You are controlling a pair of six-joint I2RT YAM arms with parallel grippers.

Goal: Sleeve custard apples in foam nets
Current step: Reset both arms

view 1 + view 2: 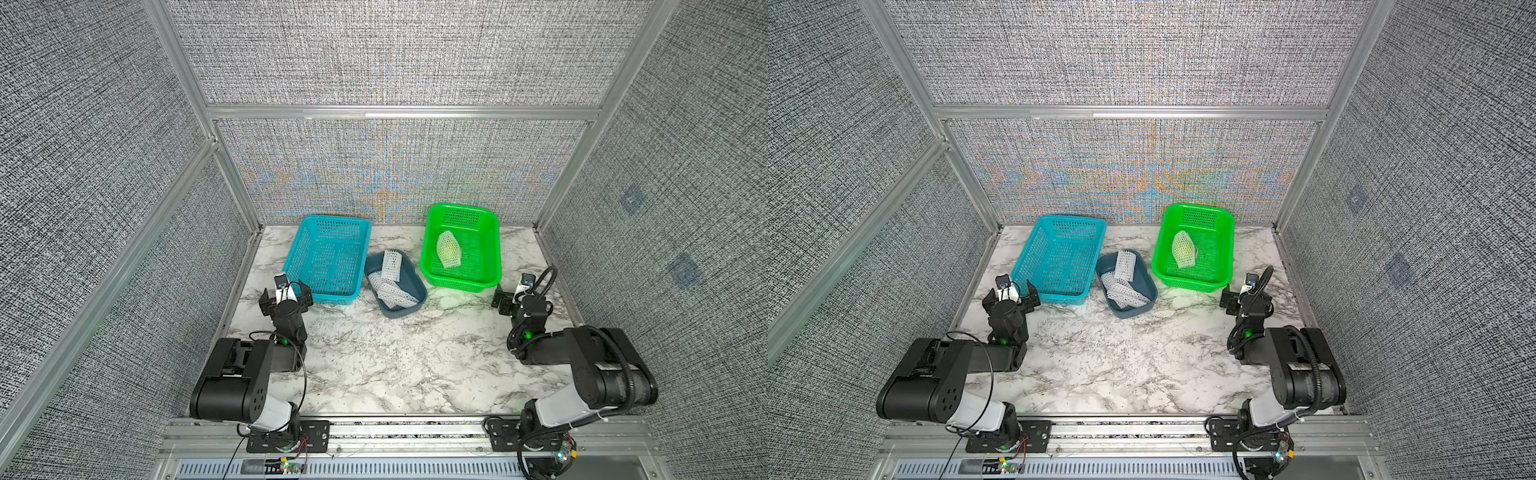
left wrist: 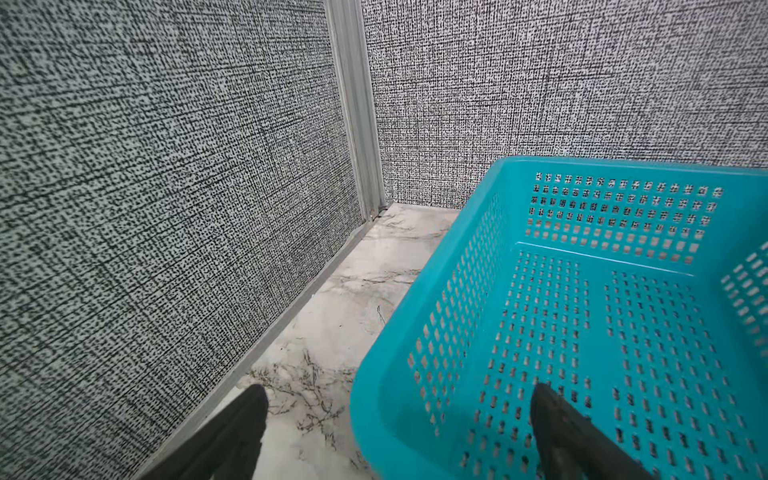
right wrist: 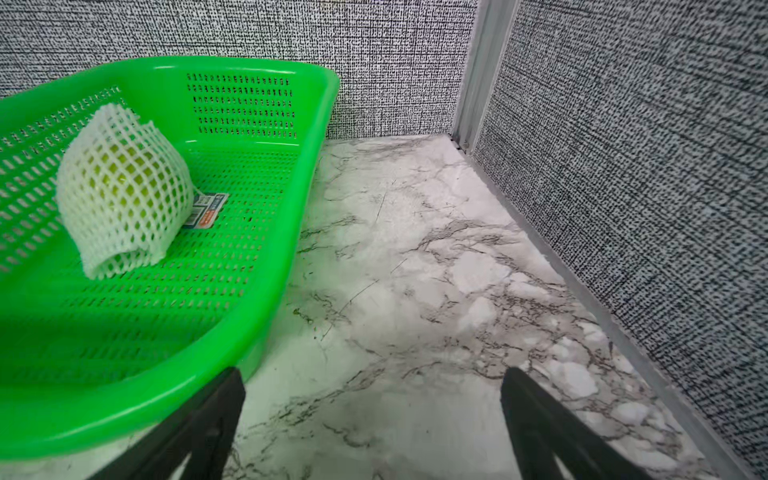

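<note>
I see left pincer [image 2: 399,390] wide open, empty | right pincer [image 3: 374,374] wide open, empty | netted custard apple [image 3: 124,183] in green basket [image 3: 83,407]

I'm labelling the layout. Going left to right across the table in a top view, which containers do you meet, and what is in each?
Turquoise basket, empty → grey-blue tray holding loose foam nets → green basket holding a net-sleeved custard apple.

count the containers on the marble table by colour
turquoise perforated plastic basket: 1
green perforated plastic basket: 1
slate-blue plastic tray: 1
total: 3
</note>
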